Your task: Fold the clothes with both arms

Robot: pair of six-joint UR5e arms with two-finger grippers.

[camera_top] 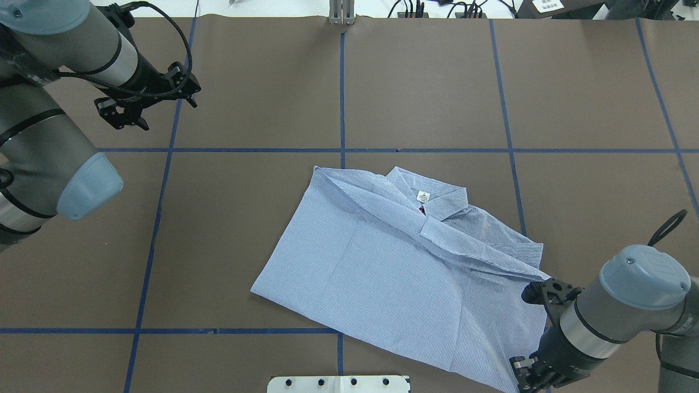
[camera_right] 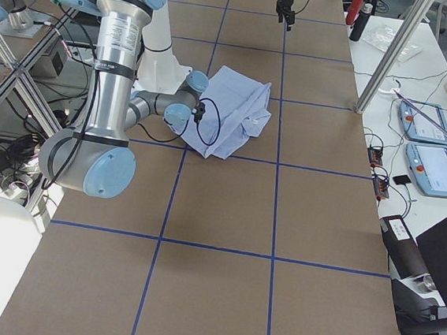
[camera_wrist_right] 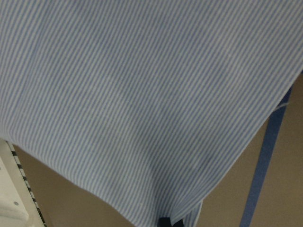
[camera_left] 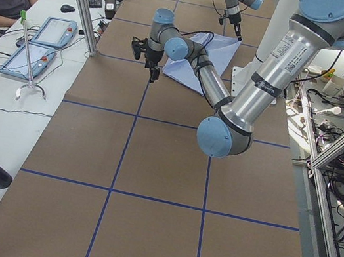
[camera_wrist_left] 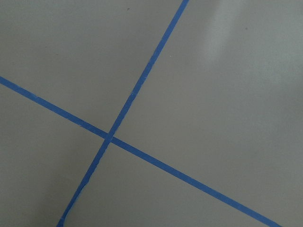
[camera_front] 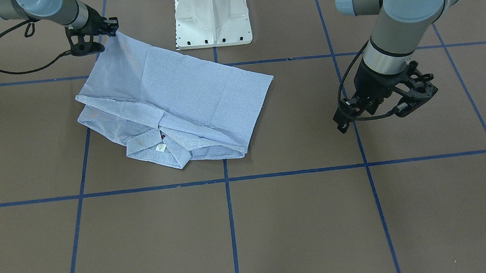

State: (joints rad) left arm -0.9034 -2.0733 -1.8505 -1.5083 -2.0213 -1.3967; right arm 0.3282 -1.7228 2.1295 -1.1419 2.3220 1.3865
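We hold base-side corner of light-blue striped button-up shirt (camera_front: 187,89) in right pincer (camera_front: 114,30), clamped; left pincer (camera_front: 373,109) looks open, empty, well apart, so right arm nearer.

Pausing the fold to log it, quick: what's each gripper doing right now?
Left gripper: open, holding nothing.
Right gripper: closed on a corner of the shirt.

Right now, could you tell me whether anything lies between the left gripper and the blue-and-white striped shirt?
Nothing visible does: only brown table surface with blue tape lines separates the left gripper from the blue-and-white striped shirt.
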